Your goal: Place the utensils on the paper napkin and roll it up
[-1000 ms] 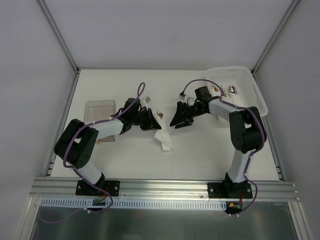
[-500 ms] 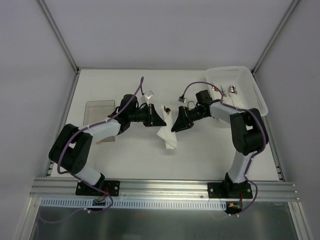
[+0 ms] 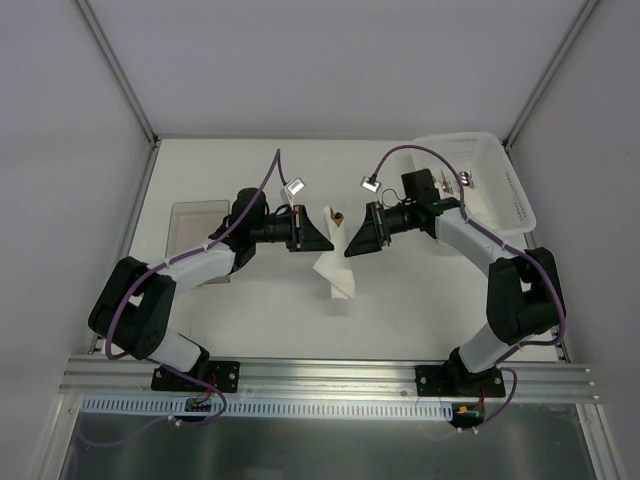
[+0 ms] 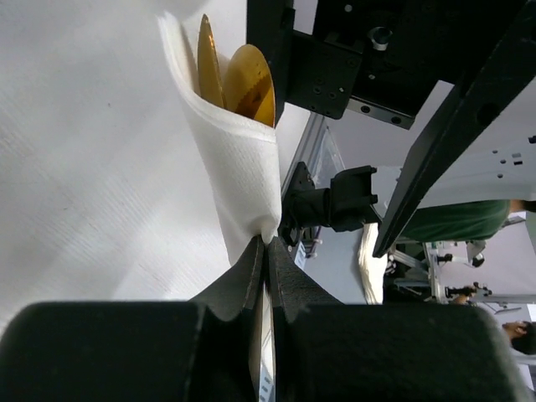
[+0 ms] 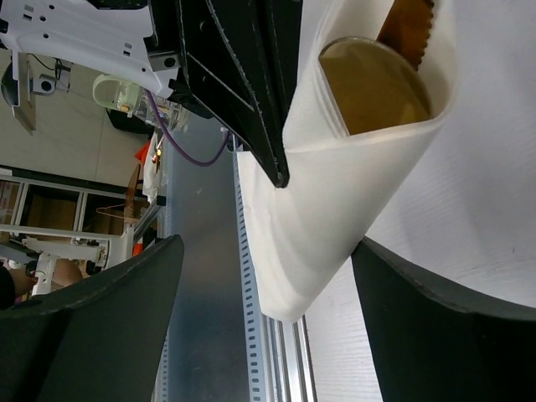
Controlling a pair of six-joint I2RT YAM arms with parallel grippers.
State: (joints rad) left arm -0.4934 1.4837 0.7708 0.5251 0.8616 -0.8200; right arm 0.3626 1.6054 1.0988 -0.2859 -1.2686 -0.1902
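Napkin (image 3: 337, 270) wrapped round utensils (image 3: 338, 215), clamped by left gripper (image 3: 318, 238).
Top view: the roll is located mid-table between the left and right gripper (image 3: 358, 238); more cutlery (image 3: 467, 180) is held in a basket (image 3: 520, 200) far right. Left wrist: fingers are closed on the napkin edge; two copper heads are seen in its mouth. Right wrist: fingers are spread wide, flanking the roll.

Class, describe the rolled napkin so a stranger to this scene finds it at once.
Look to the middle of the white table, where the left gripper and right gripper face each other. Between them is a white paper napkin rolled into a cone, pinched by the left one. Only it has gold utensils poking from its open end.
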